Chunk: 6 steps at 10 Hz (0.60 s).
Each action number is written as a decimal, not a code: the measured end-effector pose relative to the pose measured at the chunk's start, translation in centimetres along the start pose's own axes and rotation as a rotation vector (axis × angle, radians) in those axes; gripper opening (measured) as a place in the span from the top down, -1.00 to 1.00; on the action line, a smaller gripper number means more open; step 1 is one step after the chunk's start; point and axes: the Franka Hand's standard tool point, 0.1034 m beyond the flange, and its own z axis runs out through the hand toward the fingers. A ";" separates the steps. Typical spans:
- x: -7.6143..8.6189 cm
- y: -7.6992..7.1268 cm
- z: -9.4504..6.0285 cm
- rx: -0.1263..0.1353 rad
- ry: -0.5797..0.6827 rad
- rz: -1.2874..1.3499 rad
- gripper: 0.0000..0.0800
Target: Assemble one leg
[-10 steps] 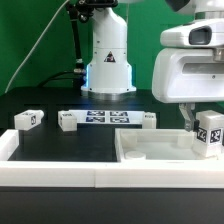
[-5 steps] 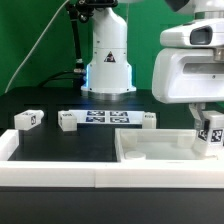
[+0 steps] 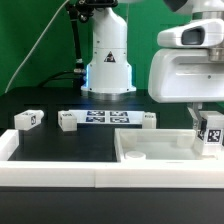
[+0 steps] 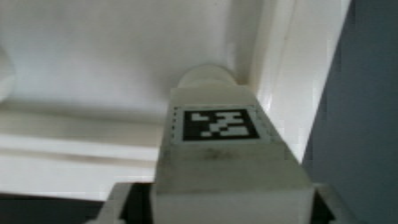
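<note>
In the exterior view, my gripper (image 3: 207,122) hung at three o'clock, clamped narrow on the leg (image 3: 211,134). The leg stood upright with its tag facing the camera. Under it, at about four o'clock, lay the tabletop (image 3: 150,141), a shallow white tray with a raised rim. The leg's lower end sat over the tray's near corner on the exterior view's right, close to the rim; I could not tell whether it touched the floor of the tray. A round white piece lay in the tray's near left corner. At nine o'clock the black table (image 3: 50,142) was open. Three loose legs (image 3: 28,119) stood in a row along its far side, with the marker board (image 3: 100,118) between two of them. The arm's base (image 3: 108,60) stood at twelve o'clock, well behind.

In the wrist view, the leg (image 4: 222,150) ran away from me, tag up, with my fingers (image 4: 125,205) pressed on both its sides. The tray's rim (image 4: 294,50) ran just beside the leg, and the white floor (image 4: 89,80) spread on the other side.
</note>
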 end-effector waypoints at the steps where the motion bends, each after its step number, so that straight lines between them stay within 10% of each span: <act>1: 0.0 0.2 0.0 0.009 0.002 0.093 0.27; 6: -0.1 0.8 0.1 0.017 -0.002 0.830 0.27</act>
